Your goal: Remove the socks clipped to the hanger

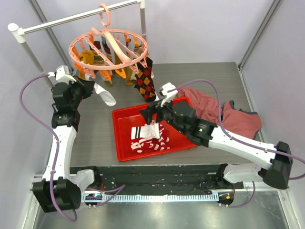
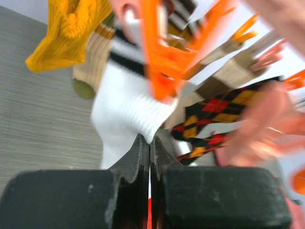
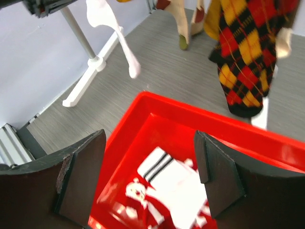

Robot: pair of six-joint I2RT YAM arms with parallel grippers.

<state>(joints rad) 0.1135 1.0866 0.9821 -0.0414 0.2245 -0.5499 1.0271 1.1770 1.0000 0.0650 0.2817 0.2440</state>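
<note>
The salmon-pink hanger [image 1: 108,47] hangs from the rail with several socks pegged to it: a mustard one [image 1: 87,59] [image 2: 66,28], a dark argyle one [image 1: 146,81] [image 2: 214,112] [image 3: 245,57], and a white sock with dark bands [image 1: 106,95] [image 2: 126,107]. My left gripper [image 1: 94,87] [image 2: 150,143] is shut on the lower edge of that white sock, under an orange peg [image 2: 159,57]. My right gripper [image 1: 151,113] [image 3: 150,176] hangs open and holds nothing above the red tray [image 1: 125,143] [image 3: 143,114]. A white banded sock [image 1: 144,131] [image 3: 176,179] and a red-and-white one [image 1: 152,143] lie in the tray.
A large reddish-pink cloth [image 1: 214,109] lies on the table right of the tray. The white rail [image 1: 76,19] spans the back, and its foot [image 3: 86,81] stands at the left. A metal frame borders the table.
</note>
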